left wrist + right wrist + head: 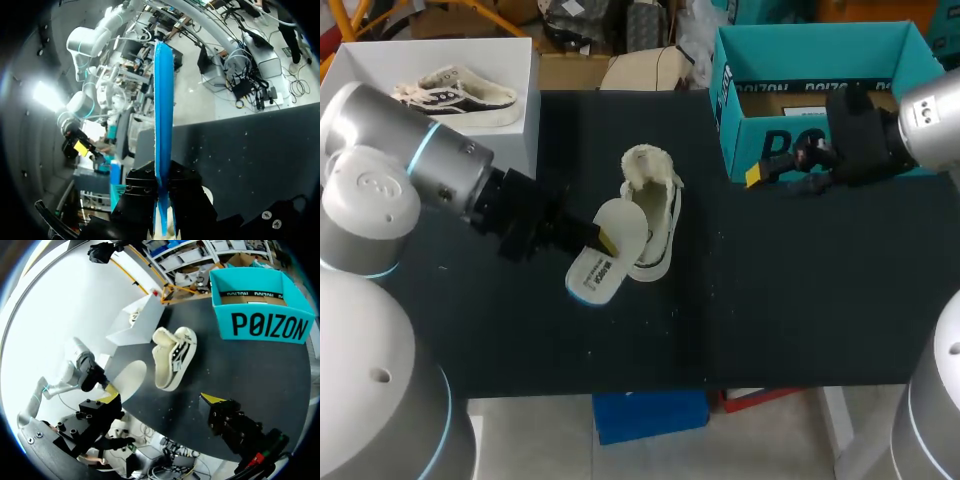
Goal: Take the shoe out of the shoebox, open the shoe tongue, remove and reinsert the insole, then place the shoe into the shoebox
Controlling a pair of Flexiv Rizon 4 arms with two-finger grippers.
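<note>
Left gripper [603, 240] pinches the flat white insole [605, 262], blue underneath; in the wrist view its yellow tips are buried behind it. Cream low-top shoe [655, 215] lies at the insole's two o'clock on the black table [800, 300]. Right gripper [160, 398], spread wide, hangs before the teal cardboard shoebox [810, 45].

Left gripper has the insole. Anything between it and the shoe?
Nothing visible. The insole, clamped in the left gripper, is right beside the shoe. The right gripper is open, off by the teal shoebox, clear of that path.
</note>
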